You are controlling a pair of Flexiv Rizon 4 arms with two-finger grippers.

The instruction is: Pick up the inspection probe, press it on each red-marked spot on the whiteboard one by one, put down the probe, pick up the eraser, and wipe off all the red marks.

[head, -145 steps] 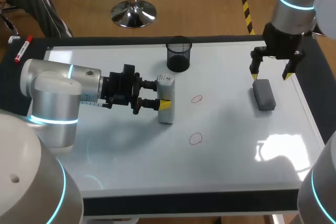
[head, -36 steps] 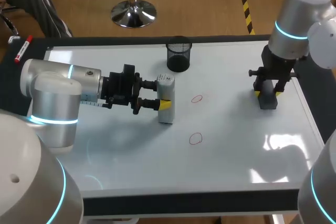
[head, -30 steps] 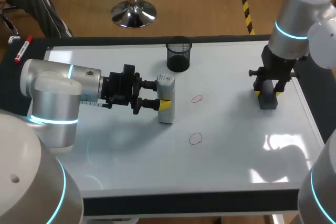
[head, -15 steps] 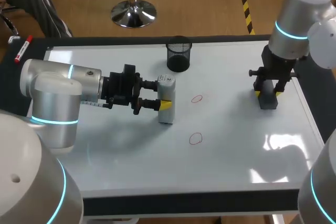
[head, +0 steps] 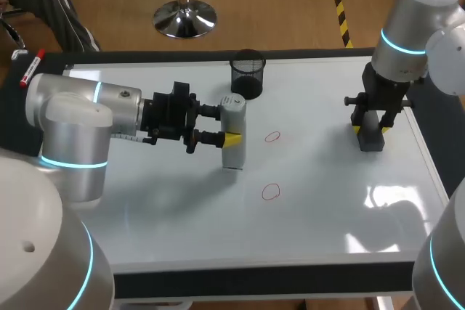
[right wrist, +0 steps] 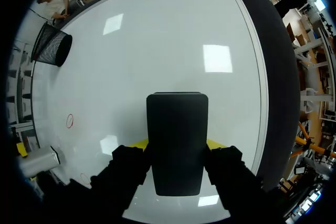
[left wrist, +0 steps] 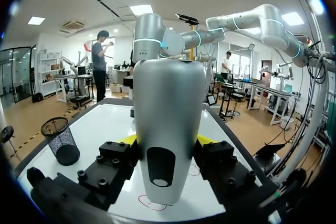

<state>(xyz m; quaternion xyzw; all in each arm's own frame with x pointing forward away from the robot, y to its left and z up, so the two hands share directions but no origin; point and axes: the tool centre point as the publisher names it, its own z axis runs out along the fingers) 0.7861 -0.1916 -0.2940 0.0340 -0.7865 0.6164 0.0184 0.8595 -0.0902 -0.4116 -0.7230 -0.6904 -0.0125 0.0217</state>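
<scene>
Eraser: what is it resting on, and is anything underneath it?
The eraser lies flat on the whiteboard, clamped between the right gripper's fingers. The patch of board beneath it is covered, so any mark there cannot be seen.

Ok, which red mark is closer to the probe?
The far red mark, level with the probe; the near red mark lies toward the front edge.

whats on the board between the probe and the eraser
In the head view, one red circle sits just past the probe; the rest of the whiteboard toward the eraser is bare.
</scene>
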